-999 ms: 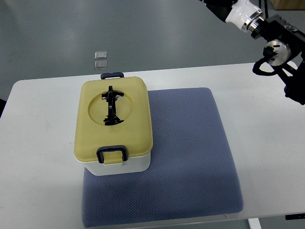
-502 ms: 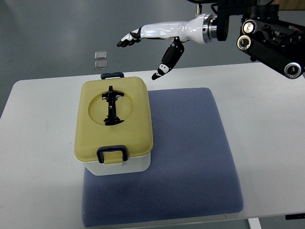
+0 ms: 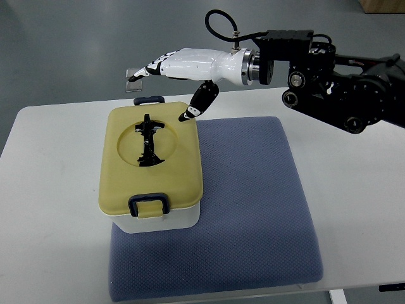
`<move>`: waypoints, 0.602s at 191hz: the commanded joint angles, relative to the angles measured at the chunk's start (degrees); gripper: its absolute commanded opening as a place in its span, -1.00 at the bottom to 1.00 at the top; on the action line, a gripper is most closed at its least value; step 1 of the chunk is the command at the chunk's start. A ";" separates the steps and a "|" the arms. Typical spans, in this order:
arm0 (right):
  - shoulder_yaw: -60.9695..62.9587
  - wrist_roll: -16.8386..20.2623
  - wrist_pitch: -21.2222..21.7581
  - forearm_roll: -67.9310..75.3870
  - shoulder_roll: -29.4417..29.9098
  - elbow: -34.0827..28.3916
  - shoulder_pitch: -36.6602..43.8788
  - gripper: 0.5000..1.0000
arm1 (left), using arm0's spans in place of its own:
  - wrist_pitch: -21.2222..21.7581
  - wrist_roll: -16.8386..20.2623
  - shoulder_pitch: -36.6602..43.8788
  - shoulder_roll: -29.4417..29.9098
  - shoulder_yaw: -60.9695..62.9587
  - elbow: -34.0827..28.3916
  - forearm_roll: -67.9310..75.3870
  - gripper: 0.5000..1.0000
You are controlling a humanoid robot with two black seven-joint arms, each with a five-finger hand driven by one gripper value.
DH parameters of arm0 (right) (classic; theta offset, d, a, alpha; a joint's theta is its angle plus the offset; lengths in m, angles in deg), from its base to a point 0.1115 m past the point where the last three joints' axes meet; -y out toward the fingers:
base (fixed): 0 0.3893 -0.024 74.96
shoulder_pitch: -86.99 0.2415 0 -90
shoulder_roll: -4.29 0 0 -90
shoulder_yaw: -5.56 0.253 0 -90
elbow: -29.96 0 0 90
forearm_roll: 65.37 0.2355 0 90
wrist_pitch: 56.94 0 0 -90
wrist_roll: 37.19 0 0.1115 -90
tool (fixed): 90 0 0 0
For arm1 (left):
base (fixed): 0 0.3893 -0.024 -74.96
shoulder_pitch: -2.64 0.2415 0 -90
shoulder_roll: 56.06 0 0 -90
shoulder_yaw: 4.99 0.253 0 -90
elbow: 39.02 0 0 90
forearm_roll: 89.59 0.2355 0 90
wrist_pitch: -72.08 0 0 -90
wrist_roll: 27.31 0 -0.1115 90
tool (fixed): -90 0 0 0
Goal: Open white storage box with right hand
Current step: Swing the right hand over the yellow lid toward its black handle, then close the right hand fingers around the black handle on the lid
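A white storage box [image 3: 166, 220] with a yellow lid [image 3: 152, 158] stands on the left part of a blue-grey mat [image 3: 247, 209]. The lid is down, with a black fold-down handle [image 3: 148, 140] in its round recess and dark blue latches at the front [image 3: 148, 203] and back [image 3: 149, 99]. My right hand [image 3: 171, 79] hovers above the lid's far right corner, fingers stretched out flat toward the left and thumb [image 3: 197, 104] hanging down just over the lid's edge. It holds nothing. The left arm does not show.
The mat lies on a white table [image 3: 50, 190]. My black right forearm [image 3: 342, 88] reaches in over the table's far right. Two small clear squares [image 3: 133, 79] lie on the grey floor beyond the table, partly behind the fingers.
My right arm swung in from the top right corner and the hand moved left and down, from beyond the table to just above the box's far right corner. The box has not moved.
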 commanded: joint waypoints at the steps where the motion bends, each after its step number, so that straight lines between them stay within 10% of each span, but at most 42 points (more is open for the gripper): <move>1: 0.17 -0.02 -1.14 0.01 0.81 0.16 -1.55 0.72 | 0.00 0.01 -0.01 0.00 -0.09 -0.08 0.01 1.00; 115: 1.23 0.16 -10.10 0.09 7.23 2.97 -7.27 0.70 | 0.00 0.01 -0.01 0.00 -0.09 -0.17 0.01 1.00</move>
